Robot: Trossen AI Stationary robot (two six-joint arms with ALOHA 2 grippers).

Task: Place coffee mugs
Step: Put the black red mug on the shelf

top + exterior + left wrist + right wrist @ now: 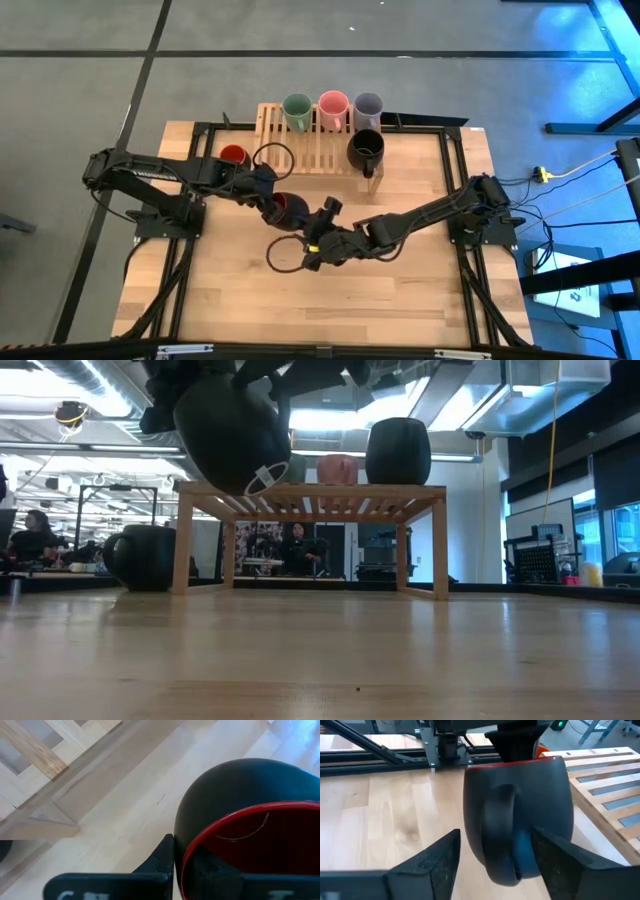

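Observation:
My left gripper [272, 205] holds the dark red mug [290, 208], dark outside and red inside, above the table's middle in front of the slatted rack [300, 150]. My right gripper [322, 215] is open just right of that mug. In the right wrist view its fingers [440, 865] stand on either side of the mug's handle [500, 830]; whether they touch it I cannot tell. The green [297, 108], pink [333, 106], lavender [368, 107] and black [366, 148] mugs stand on the rack. The orange-red mug [233, 155] stands on the table, left of the rack. My left gripper [192, 865] holds the dark red mug by its rim [182, 857], with one finger [162, 857] outside the wall and the other inside. It comes from above. The mug [230, 430] hangs below it, lifted clear of the table and tilted.
The wooden rack [310, 490] stands on legs at the table's far middle, with open space under it. Bare tabletop [400, 290] lies toward the near edge. Loose cables curl by both grippers. People sit in the room beyond the table.

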